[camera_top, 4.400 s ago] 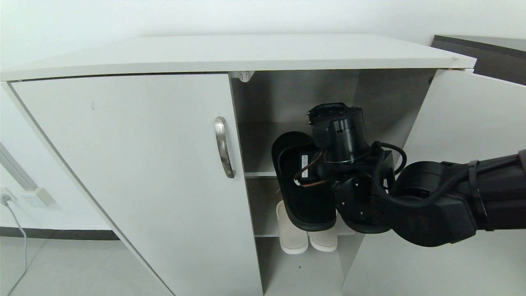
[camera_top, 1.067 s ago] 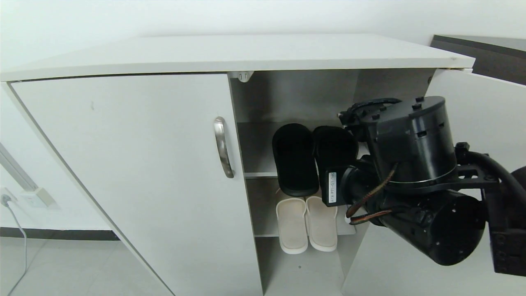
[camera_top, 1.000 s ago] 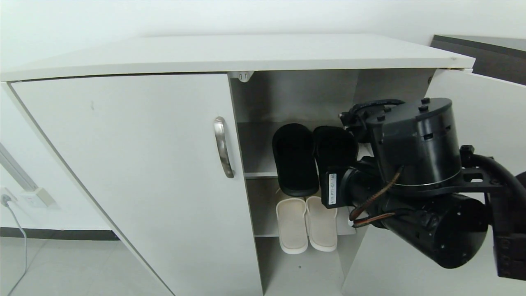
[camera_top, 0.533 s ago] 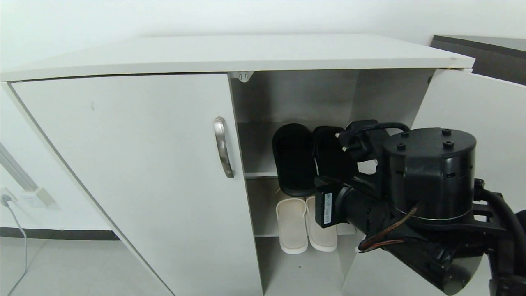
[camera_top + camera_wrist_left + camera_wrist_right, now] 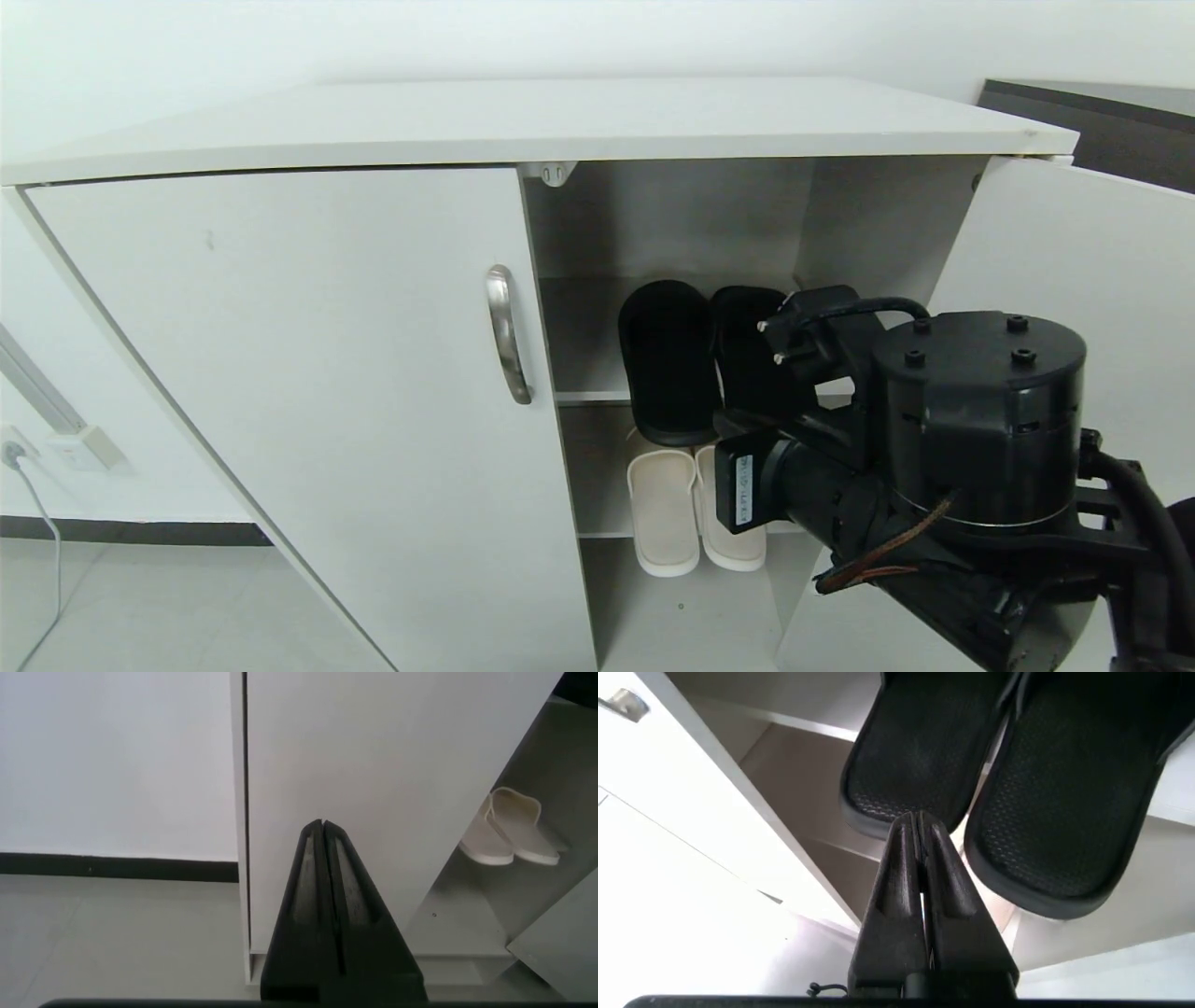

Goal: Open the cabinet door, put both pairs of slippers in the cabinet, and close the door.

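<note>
The white cabinet (image 5: 523, 121) has its right door (image 5: 1055, 280) swung open and its left door (image 5: 280, 373) closed. A pair of black slippers (image 5: 668, 359) lies on the upper shelf, heels hanging over the front edge (image 5: 924, 747). A pair of white slippers (image 5: 665, 509) sits on the shelf below (image 5: 514, 826). My right arm (image 5: 971, 439) hangs in front of the opening. My right gripper (image 5: 922, 821) is shut and empty, just short of the black heels. My left gripper (image 5: 322, 826) is shut and empty, low before the closed door.
A metal handle (image 5: 504, 333) runs down the closed door's right edge. A wall socket with a cable (image 5: 14, 453) is at the far left near the floor. A dark tabletop (image 5: 1102, 121) stands behind the open door.
My right arm carried the black slippers 4.4 s ago; they now rest on the upper shelf. Over the last second the arm has drawn back.
</note>
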